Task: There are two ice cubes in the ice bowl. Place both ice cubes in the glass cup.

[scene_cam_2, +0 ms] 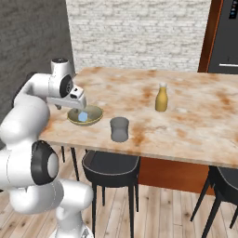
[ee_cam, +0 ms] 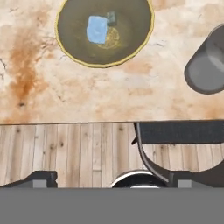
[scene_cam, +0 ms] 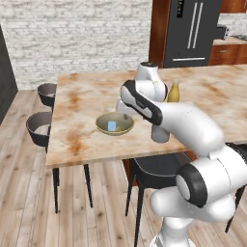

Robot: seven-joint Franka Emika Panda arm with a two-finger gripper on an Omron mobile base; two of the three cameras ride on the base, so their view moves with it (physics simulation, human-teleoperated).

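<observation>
Hand view cuts off the glass cup (ee_cam: 208, 65) at the right edge.

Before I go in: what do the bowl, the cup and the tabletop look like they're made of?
Ice bowl: looks like glazed ceramic, olive-yellow and opaque with a paler rim. Glass cup: grey and see-through, so glass or clear plastic; the look leaves it open. Table: polished stone, maybe marble, pale with rust-brown veining.

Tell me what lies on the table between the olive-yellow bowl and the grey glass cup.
Nothing: in the hand view only bare marbled tabletop separates the olive-yellow bowl from the grey translucent glass cup.
</observation>
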